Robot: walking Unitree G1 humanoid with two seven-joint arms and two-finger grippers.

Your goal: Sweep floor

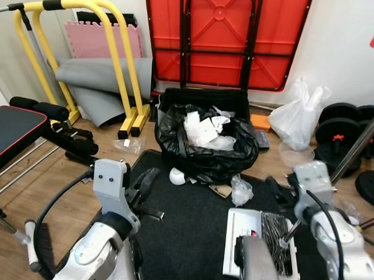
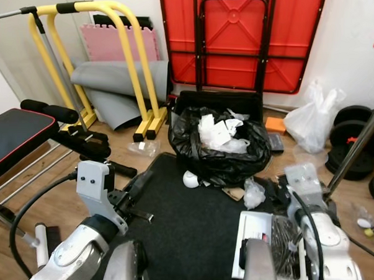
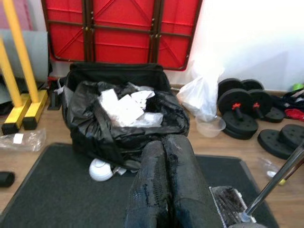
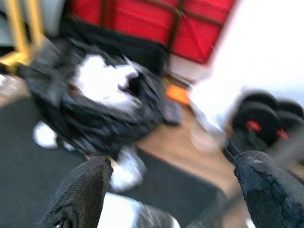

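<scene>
A black rubbish bag (image 1: 205, 144) stuffed with white paper stands open at the far edge of a black mat (image 1: 189, 221). On the mat in front of it lie a white ball (image 1: 178, 175) and a crumpled plastic wrapper (image 1: 240, 191). Near my right side a white dustpan (image 1: 241, 238) lies flat, and a dark broom head (image 1: 274, 238) rests on it. The broom's metal handle (image 1: 361, 142) slants up to the right. My left gripper (image 3: 164, 142) is shut and holds nothing, low over the mat. My right gripper (image 4: 173, 164) hangs open above the mat's right side, beside the handle.
A red folded table (image 1: 225, 36) leans on the wall behind the bag. A yellow frame (image 1: 116, 56), rolled grey mats and a black weight bench (image 1: 26, 130) stand left. A white plastic bag (image 1: 296, 117) and dumbbell plates (image 1: 340, 125) lie right. A hand brush (image 1: 41, 248) lies by my left arm.
</scene>
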